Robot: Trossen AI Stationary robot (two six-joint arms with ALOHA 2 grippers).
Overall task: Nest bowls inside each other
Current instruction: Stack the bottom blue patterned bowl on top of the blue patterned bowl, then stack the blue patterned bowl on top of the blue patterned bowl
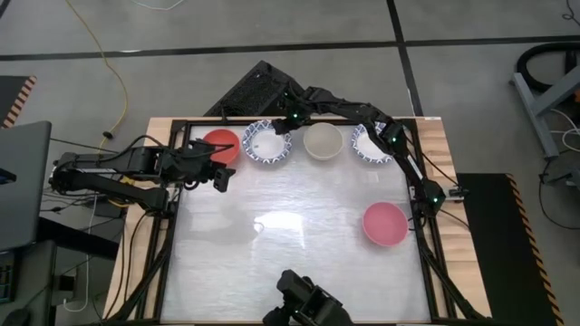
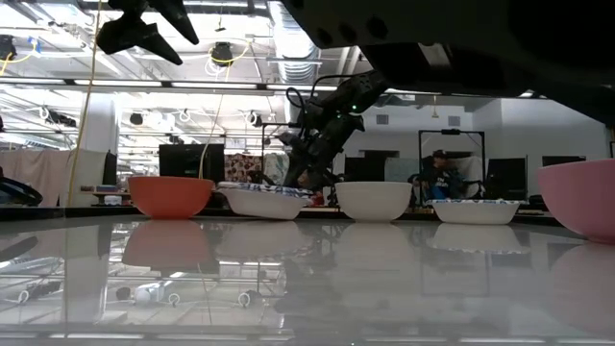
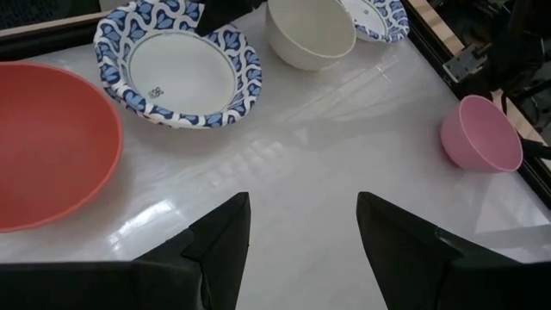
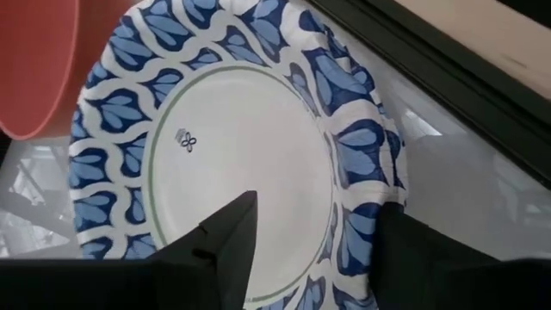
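Bowl count on the glossy white tabletop [image 1: 290, 235], high view: 5 spots. Far row, left to right: 1 round red-orange bowl [image 1: 220, 146], 1 white paper bowl w/ blue-patterned rim [image 1: 267, 143] (may be a stack, can't tell how many in it), 1 plain cream bowl [image 1: 323, 141], 1 more blue-rimmed white bowl [image 1: 370, 144] partly under the right arm. Then 1 pink bowl [image 1: 385, 224] alone, near the table's right edge, well apart from the row.

Row sits close to the far black frame rail [image 1: 299, 119]; red bowl & first blue-rimmed bowl almost touching, small gaps between the others.

Right gripper [image 4: 314, 228] right over the first blue-rimmed bowl, fingers apart, one over the white centre, one over the patterned rim; holding nothing.

Left gripper [image 3: 303, 228] near the table's left edge, just in front of the red bowl, fingers part open, empty, bare tabletop between them.

Open room: whole centre and near half of the table, from the row to the near edge. Pink bowl is the only thing on the right side there.
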